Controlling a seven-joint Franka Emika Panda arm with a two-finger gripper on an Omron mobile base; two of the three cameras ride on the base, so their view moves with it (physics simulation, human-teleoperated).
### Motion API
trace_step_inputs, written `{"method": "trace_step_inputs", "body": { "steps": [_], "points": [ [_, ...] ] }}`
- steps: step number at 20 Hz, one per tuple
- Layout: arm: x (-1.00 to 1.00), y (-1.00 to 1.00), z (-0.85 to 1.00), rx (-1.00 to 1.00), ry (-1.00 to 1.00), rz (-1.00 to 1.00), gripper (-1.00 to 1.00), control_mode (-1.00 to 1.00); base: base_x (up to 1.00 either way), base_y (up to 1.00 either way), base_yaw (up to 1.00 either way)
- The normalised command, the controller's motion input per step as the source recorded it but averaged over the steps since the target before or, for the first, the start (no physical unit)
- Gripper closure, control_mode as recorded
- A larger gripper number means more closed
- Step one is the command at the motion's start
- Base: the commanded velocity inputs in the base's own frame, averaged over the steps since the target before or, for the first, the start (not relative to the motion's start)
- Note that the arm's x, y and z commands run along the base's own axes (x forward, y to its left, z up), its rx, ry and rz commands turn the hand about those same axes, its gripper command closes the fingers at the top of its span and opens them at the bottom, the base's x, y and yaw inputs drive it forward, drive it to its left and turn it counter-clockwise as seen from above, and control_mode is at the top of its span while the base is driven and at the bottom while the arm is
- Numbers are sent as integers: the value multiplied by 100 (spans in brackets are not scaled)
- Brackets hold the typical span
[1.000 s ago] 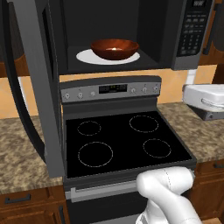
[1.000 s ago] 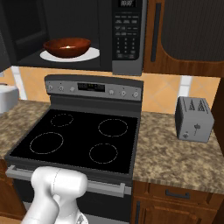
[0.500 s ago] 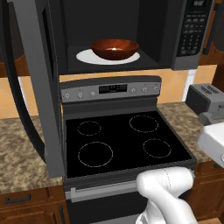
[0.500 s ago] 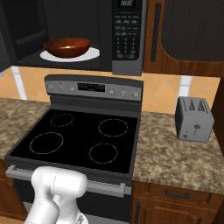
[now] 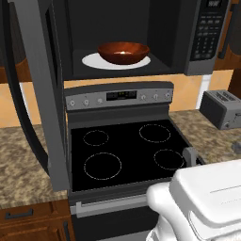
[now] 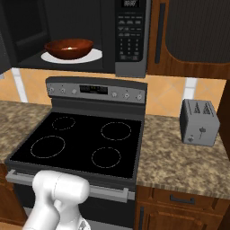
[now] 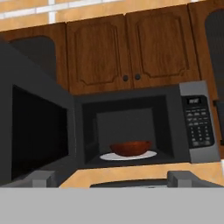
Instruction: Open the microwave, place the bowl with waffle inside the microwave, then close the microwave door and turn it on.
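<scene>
The microwave (image 5: 207,37) (image 6: 130,40) (image 7: 199,122) hangs above the stove with its cavity exposed. The microwave door (image 5: 37,94) (image 7: 39,131) is swung wide open to the left. Inside, the reddish-brown bowl (image 5: 123,52) (image 6: 68,48) (image 7: 130,148) sits on the white round plate (image 5: 94,61). No waffle can be seen in the bowl. My gripper (image 7: 113,179) is open, well back from the microwave and facing it. Its fingertips (image 7: 41,178) stand far apart with nothing between them.
A black four-ring stove (image 5: 122,150) (image 6: 81,143) lies below the microwave, with granite counter on both sides. A grey toaster (image 5: 221,108) (image 6: 199,122) stands on the right counter. Wooden cabinets (image 7: 131,52) hang above the microwave. My white arm (image 5: 207,202) fills the lower right of the left base view.
In the left base view my white hand has swung from the right edge, near the toaster, down to the lower right close to the camera. The bowl and door have not moved.
</scene>
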Motion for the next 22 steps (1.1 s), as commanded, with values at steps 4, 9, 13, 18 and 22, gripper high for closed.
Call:
{"method": "trace_step_inputs", "body": {
  "steps": [4, 9, 13, 18, 22],
  "points": [
    [-36, 63, -3, 0, 0, -1, -100, -100, 0, 0, 0],
    [-5, 77, -7, 0, 0, -3, -100, -100, 0, 0, 0],
    [-4, 70, -6, 0, 0, -7, -100, -100, 0, 0, 0],
    [0, 68, -20, 0, 0, -18, -100, -100, 0, 0, 0],
    [10, 53, -19, 0, 0, -32, -100, -100, 0, 0, 0]
  ]
}}
